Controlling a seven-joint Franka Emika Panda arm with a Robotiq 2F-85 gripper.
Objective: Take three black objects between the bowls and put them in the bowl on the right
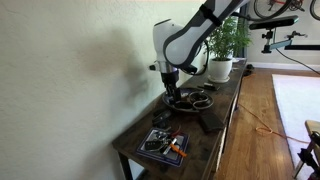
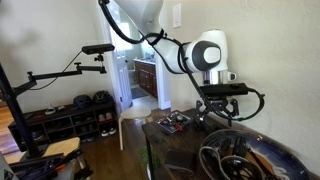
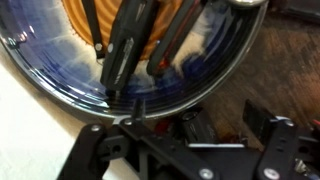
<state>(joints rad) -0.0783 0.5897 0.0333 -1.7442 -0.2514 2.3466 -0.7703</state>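
Black objects (image 3: 128, 45): long, slim, stick-like pieces are seen lying aslant inside a bowl in the wrist view. At least two are made out, but the count is not certain.
Bowl (image 3: 60, 85): blue-glazed and glossy with an orange-brown centre. It is placed directly under the wrist camera, and its rim curves across the frame.
Gripper (image 3: 182, 120): held just above the bowl's near rim. The fingers are seen set well apart and nothing appears to be pinched between them.
Arm (image 1: 185, 40): bent down over the dark table (image 1: 212, 132) that is set along the wall.
Gap between the bowls: shown, with a dark object lying there.
Handling: the pieces are judged light, stiff and smooth. They are likely to roll or slide when nudged.
Hold: each piece is best taken at its middle, with the jaws set across the long axis, so that neither end droops.
Risk: the bowl is judged hard, slick and breakable, so its rim should not be struck.
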